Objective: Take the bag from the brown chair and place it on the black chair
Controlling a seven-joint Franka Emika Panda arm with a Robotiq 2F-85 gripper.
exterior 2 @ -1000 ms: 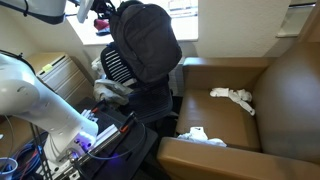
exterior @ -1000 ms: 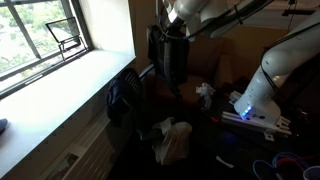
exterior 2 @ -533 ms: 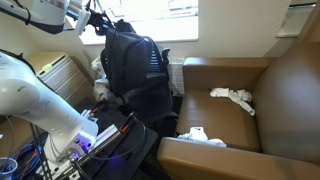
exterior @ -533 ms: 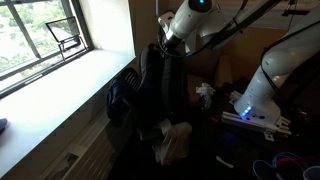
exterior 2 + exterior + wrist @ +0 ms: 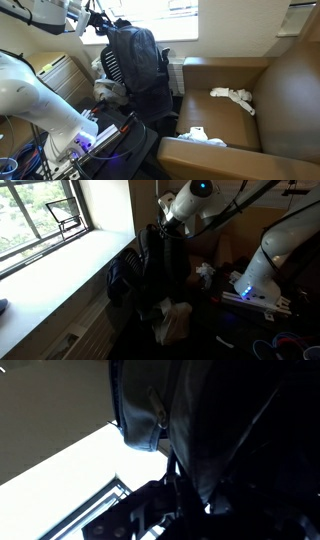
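The bag (image 5: 160,265) is seen in an exterior view as a dark upright mass below the gripper (image 5: 166,210), hung at the back edge of the black chair (image 5: 122,277), just beside the window sill (image 5: 60,265). Its lower end appears to reach the seat, though the dimness leaves the contact unsure. The fingers are lost against the dark fabric, but the pincer is still closed on the top of the bag.

In an exterior view from the opposite side, the bag (image 5: 135,60) is shown against the ribbed backrest of the black chair (image 5: 114,68), its top at the gripper (image 5: 95,18). The brown chair (image 5: 290,90) is well apart, at the right edge of the frame, with only a white cloth (image 5: 232,96) near the back edge of its seat and another at the front edge. The placing step is judged to be in hand: the carry seems done. A release and a clear upward retreat are called for next, with the bag left leaning on the backrest, not tipping over the front edge.

In the wrist view, close, dark bag fabric (image 5: 150,410) and the bright window (image 5: 60,470) are made out.
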